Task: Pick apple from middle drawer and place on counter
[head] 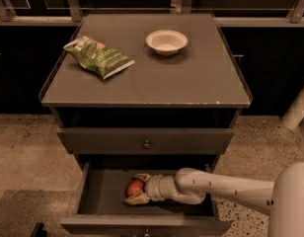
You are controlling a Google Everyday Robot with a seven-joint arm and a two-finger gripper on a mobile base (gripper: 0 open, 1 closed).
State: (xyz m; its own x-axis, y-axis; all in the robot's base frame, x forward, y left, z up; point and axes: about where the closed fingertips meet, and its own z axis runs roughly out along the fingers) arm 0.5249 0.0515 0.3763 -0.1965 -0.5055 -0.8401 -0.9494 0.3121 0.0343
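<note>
The apple [134,187], small and red-orange, lies inside the open middle drawer [100,191] at the bottom of the view. My gripper [135,189] reaches into the drawer from the right, its two tan fingers [140,177] on either side of the apple, one behind it and one in front. The white arm runs off to the lower right. The counter [191,78], a flat grey-brown top, lies above the drawers.
A green chip bag [97,56] lies on the counter's left side and a white bowl [167,41] stands at its back middle. The shut upper drawer front with a knob [146,144] sits just above the open drawer. Speckled floor surrounds the cabinet.
</note>
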